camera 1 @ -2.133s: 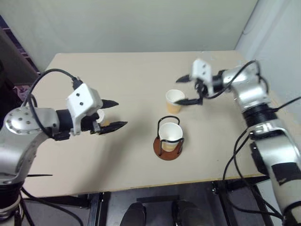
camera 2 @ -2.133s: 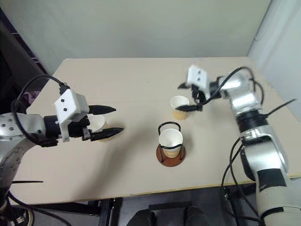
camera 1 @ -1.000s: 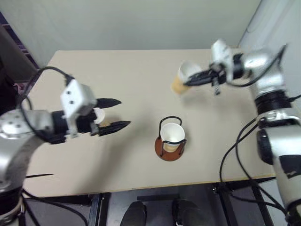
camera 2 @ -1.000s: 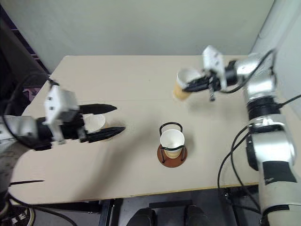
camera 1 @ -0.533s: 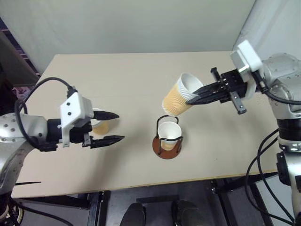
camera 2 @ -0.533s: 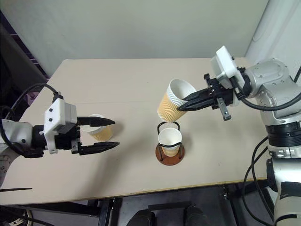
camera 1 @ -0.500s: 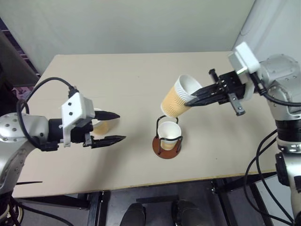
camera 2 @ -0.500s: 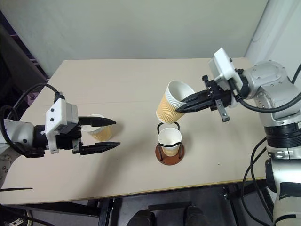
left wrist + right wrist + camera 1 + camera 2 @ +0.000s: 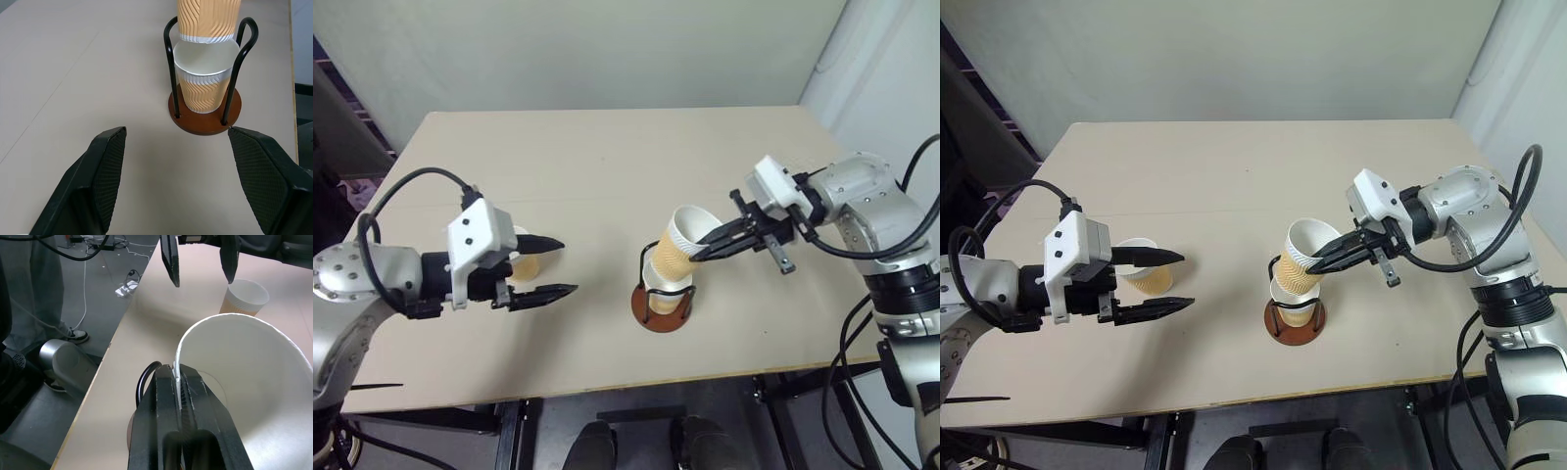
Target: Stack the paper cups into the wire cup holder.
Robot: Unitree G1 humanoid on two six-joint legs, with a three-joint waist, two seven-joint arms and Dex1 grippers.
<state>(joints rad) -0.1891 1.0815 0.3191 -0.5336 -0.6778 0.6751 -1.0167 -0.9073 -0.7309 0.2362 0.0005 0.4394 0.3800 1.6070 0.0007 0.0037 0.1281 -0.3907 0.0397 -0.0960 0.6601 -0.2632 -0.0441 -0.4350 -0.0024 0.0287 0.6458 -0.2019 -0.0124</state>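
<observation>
The wire cup holder [image 9: 646, 318] stands on the table's front middle with one paper cup [image 9: 203, 83] seated between its black loops. A second paper cup [image 9: 677, 250] leans to the right, its bottom hanging just above the seated cup's mouth. My right gripper [image 9: 701, 247] is shut on this cup's rim, one finger inside and one outside, as the fingers [image 9: 168, 396] show in the right wrist view. A third paper cup [image 9: 1143, 266] stands upright on the table at the left. My left gripper [image 9: 563, 265] hovers open near it, pointing at the holder.
The tan table [image 9: 607, 147] has bare room behind and to the right of the holder. Its front edge runs close below the holder. In the right wrist view a person's leg [image 9: 49, 293] and cables [image 9: 122, 284] are on the floor beside the table.
My right gripper has picked up the cup from behind the holder and carried it over until the cup's bottom hangs just above the seated cup. The left gripper has stayed put.
</observation>
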